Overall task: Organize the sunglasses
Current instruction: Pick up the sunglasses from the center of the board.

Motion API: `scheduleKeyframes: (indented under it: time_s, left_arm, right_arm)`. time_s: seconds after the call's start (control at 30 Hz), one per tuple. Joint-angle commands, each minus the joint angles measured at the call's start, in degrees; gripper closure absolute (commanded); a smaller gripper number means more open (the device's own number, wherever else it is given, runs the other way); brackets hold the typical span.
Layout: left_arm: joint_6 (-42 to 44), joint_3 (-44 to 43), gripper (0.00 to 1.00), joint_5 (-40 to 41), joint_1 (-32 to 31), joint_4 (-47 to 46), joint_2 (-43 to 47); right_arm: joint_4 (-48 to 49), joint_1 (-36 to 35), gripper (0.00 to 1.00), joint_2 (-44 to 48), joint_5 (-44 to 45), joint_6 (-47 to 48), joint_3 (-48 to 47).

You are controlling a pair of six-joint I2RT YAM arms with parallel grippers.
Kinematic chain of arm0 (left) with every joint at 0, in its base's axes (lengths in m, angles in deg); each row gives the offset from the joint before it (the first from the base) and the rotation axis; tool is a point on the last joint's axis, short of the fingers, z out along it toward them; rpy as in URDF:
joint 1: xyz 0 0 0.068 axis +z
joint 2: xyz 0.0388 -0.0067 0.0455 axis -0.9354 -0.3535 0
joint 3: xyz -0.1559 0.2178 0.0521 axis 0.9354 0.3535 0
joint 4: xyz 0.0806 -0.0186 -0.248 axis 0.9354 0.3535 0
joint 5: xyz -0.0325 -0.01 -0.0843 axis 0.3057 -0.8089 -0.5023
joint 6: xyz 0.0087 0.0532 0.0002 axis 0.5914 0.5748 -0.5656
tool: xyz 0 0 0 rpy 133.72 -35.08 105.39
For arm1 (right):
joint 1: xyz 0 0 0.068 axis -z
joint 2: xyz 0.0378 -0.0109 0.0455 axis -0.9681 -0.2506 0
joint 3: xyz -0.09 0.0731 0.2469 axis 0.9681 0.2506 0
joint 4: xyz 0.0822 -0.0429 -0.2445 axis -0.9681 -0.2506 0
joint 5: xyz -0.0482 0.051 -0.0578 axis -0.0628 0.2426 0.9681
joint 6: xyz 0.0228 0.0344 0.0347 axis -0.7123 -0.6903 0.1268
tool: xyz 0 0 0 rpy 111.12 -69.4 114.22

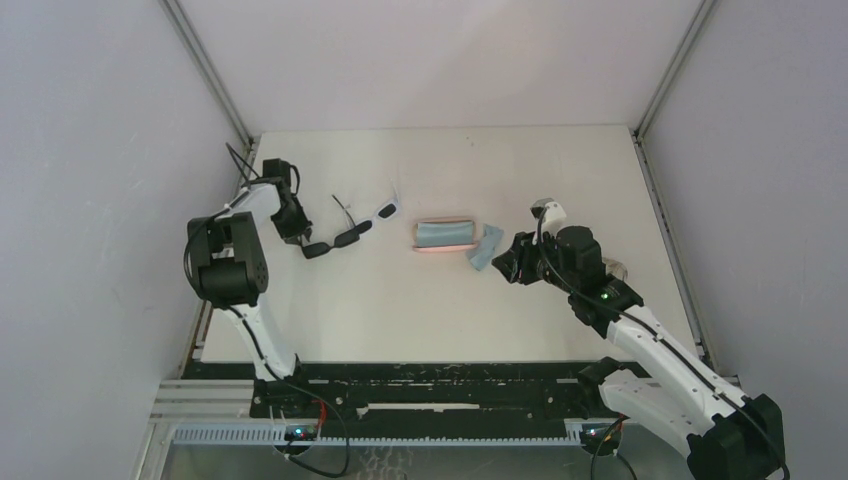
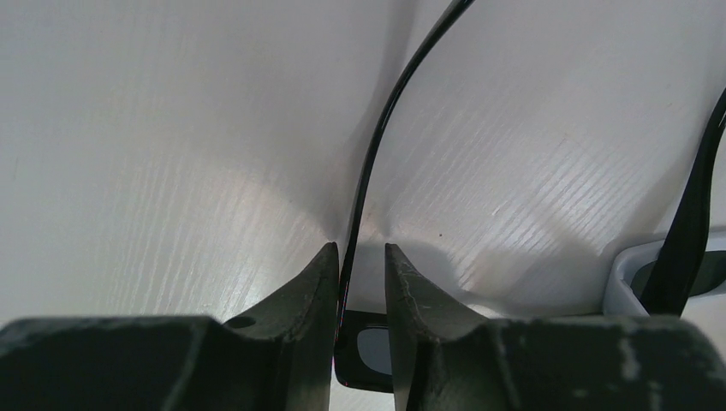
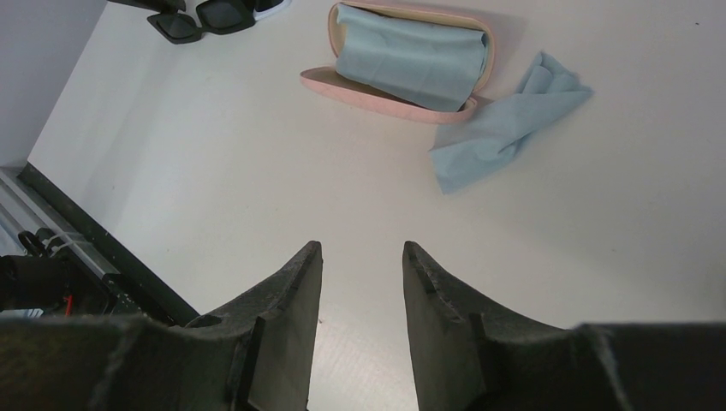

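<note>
The black sunglasses (image 1: pixel 338 240) lie left on the table (image 1: pixel 450 320), just beside the white pair (image 1: pixel 386 210). The left gripper (image 2: pixel 361 257) straddles one thin arm, fingers narrowly apart, not pinching. The right gripper (image 3: pixel 362 253) hovers spread, empty. This looks like the grasping step; next, the fingers must clamp the arm squarely.

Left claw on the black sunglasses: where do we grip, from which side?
Probably the unfolded temple arm of the black sunglasses, near its hinge, from above: it is thin, sticks out from the frame and runs between the left claw fingers.
</note>
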Motion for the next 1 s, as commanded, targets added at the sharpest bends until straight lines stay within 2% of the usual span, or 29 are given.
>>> scheduleKeyframes:
  time_s: [0.0,0.17,0.37,0.97]
  left_arm:
    - [-0.99,1.19,0.7,-1.31,0.37,-0.79,-0.17]
    - [-0.9,1.34,0.8,-1.82,0.42,-0.91,-0.18]
    - [-0.94,1.94,1.0,-3.43,0.42,-1.82,0.21]
    - [-0.25,2.08,1.0,-10.42,0.29,-2.93,11.9]
  right_arm:
    - [1.21,0.08,0.6,1.2,0.27,0.15,-0.2]
    - [1.03,0.03,0.6,1.4,0.4,0.06,-0.13]
    - [0.82,0.09,0.6,1.59,0.51,0.05,-0.13]
    - [1.14,0.09,0.61,1.92,0.48,-0.29,-0.21]
